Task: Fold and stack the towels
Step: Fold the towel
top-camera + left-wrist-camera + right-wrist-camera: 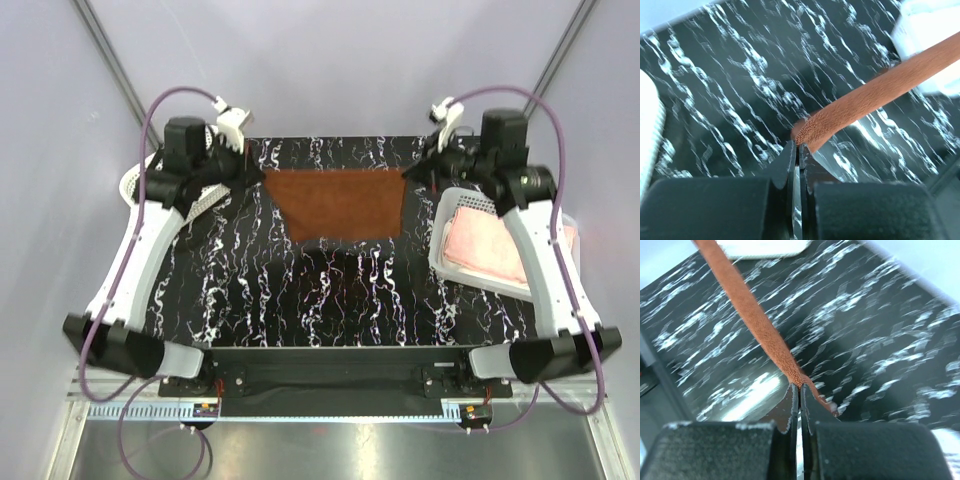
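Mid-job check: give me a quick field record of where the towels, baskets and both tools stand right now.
left tool: shut on one top corner of the brown towel
right tool: shut on the other top corner
brown towel: unfolded, top edge taut between the tools, raised over the table
pink towel: lying in the right basket
left basket: at the table's left edge, contents hidden
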